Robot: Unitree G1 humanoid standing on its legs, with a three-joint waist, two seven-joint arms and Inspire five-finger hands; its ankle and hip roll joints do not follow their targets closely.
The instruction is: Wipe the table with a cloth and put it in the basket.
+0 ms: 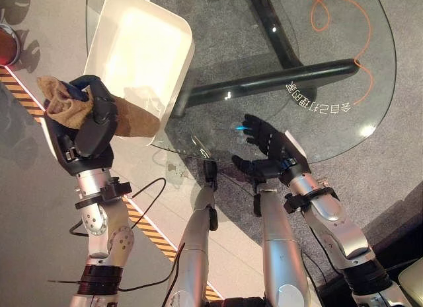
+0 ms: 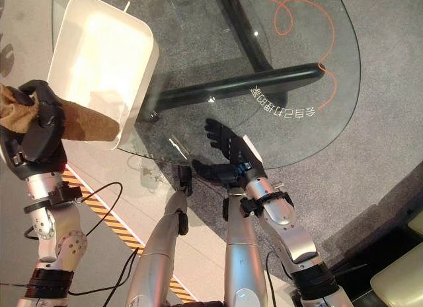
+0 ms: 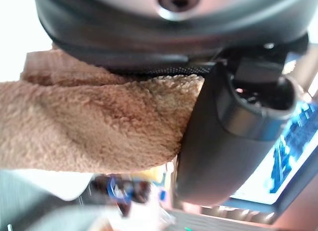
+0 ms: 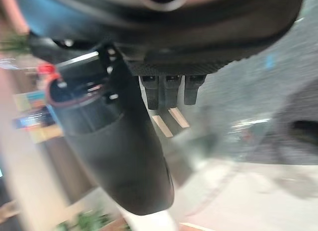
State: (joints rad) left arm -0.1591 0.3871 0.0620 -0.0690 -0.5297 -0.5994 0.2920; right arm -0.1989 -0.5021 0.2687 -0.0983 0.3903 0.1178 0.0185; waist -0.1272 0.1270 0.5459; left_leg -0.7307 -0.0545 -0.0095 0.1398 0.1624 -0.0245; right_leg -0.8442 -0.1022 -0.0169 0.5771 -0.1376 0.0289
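I am looking down through a round glass table [image 1: 344,115] onto grey carpet, with the table's black frame [image 1: 277,79] showing under the pane and an orange looped line [image 1: 330,16] drawn near its far edge. A yellow-and-black striped tape [image 1: 26,96] runs across the floor on my left.

My left hand [image 1: 92,119] is raised off the near-left edge of the table, fingers curled tight round the brown cloth [image 1: 69,102]. In the head views the cloth bunches out past the hand on the outer side, and a longer flap hangs toward the white basket [image 1: 142,49], overlapping its near rim. The left wrist view gives what the head views cannot: the fuzzy nap of the cloth [image 3: 94,126] pressed up against the palm, with the thumb [image 3: 223,141] clamped beside it. It does not show the basket's position, so I rely on the head views for that: the basket sits tilted on the table's near-left corner.

My right hand [image 2: 228,152] is over the near edge of the glass, fingers straight and spread, holding nothing. Its wrist view shows the thumb [image 4: 114,151] standing out and short fingertips [image 4: 169,89] past the palm, with blurred floor beyond.
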